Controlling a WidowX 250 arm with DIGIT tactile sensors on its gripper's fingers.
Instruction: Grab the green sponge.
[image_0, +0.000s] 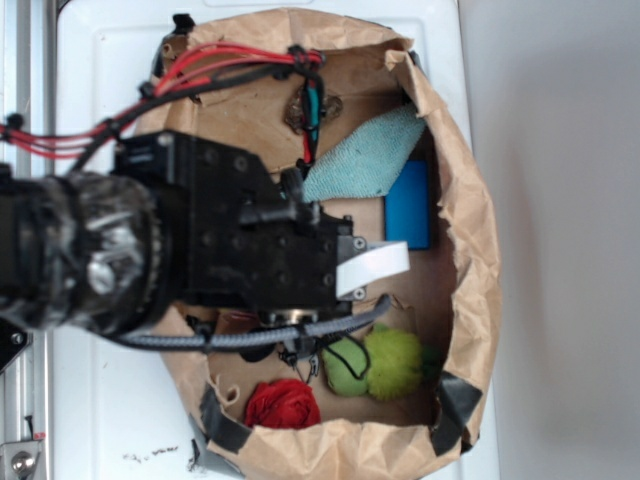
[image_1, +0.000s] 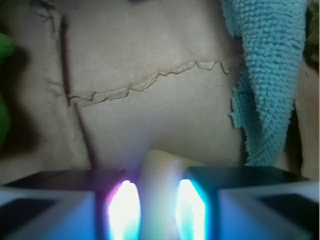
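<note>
An overhead view shows a shallow nest of crumpled brown paper (image_0: 470, 230), its rolled-up edges taped with black at the corners, so the small objects inside cannot slide away. A black robot arm reaches in from nine o'clock and covers most of the left half. Its gripper (image_0: 375, 268) ends in pale fingers (image_0: 385, 262) just right of centre, above bare paper. In the wrist view the glowing pads (image_1: 125, 212) sit close together with only a narrow gap, and a pale yellow-green object lies between them, so the hand looks partly open and not empty; how far it is closed I cannot tell for sure. The green sponge (image_0: 378, 364) rests on the paper floor at about five o'clock, two joined lime lobes, the left one smooth, the right one fuzzy. It is near the fingers but apart from them, and untouched; the wrist view catches only a green blur of it at its nine o'clock edge. Just beside the sponge, toward six o'clock, lies a red woolly ball (image_0: 283, 404). A pale teal terry cloth (image_0: 365, 158) is draped at one o'clock, with a flat blue block (image_0: 408, 205) partly under its lower edge. By my reading the grab has not begun: the hand would need to shift toward five o'clock, open wider and descend.
</note>
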